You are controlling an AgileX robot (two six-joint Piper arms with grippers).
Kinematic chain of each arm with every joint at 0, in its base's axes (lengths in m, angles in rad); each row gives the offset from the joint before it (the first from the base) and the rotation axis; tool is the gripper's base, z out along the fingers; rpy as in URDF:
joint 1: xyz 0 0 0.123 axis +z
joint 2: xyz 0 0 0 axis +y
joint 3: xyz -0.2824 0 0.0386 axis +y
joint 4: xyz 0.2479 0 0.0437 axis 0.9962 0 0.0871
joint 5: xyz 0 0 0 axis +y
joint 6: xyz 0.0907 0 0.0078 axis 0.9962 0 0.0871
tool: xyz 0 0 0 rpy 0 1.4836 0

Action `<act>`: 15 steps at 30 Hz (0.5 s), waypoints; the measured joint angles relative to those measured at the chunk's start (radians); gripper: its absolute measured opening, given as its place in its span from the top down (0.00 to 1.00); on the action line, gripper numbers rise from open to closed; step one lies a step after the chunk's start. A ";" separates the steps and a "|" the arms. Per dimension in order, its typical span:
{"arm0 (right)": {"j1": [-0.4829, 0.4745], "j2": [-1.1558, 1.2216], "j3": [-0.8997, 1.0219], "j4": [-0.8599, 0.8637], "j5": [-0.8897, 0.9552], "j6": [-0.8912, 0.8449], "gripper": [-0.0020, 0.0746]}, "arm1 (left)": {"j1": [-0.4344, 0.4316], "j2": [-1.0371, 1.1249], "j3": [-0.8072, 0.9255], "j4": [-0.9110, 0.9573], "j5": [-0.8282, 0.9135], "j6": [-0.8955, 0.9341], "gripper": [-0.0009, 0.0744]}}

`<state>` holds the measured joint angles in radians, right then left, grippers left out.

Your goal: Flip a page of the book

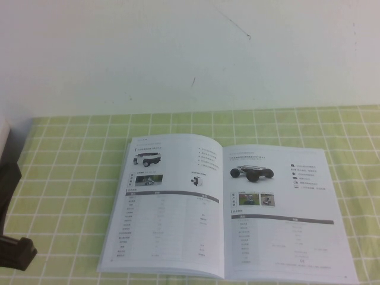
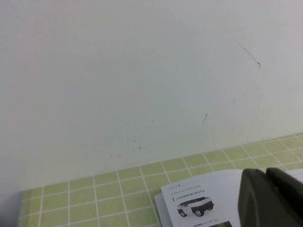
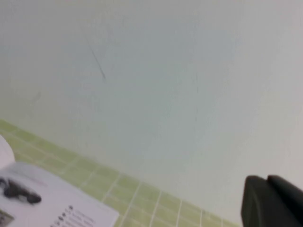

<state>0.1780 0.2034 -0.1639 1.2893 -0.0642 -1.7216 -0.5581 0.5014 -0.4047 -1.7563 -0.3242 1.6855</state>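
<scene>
The book (image 1: 222,211) lies open and flat on the green checked tablecloth (image 1: 71,178), near the front edge. Its left page (image 1: 166,202) shows a white wheeled vehicle above a table. The right page (image 1: 282,214) shows a black wheeled robot and also lies flat. My left gripper (image 2: 265,172) is shut on nothing and hovers off the book's left side, where a corner of the book (image 2: 189,203) shows below it. A dark part of the left arm (image 1: 15,249) sits at the left edge. My right gripper (image 3: 266,178) is shut and empty, off the book's (image 3: 42,198) right side, outside the high view.
A plain white wall (image 1: 190,53) rises behind the table. Bare tablecloth surrounds the book on the left, behind it and on the right (image 1: 356,154).
</scene>
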 joint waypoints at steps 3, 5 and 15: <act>-0.048 -0.037 0.098 -0.248 -0.034 0.260 0.98 | 0.000 0.000 0.000 0.000 0.000 -0.004 0.99; -0.102 -0.073 0.142 -0.453 -0.006 0.500 0.98 | 0.000 0.000 0.000 0.000 0.000 -0.004 0.99; -0.340 -0.213 0.193 -1.251 0.385 1.430 0.98 | 0.000 0.000 0.000 0.000 0.000 -0.004 0.99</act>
<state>-0.1621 -0.0099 0.0292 0.0384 0.3208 -0.2917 -0.5581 0.5014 -0.4047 -1.7563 -0.3242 1.6817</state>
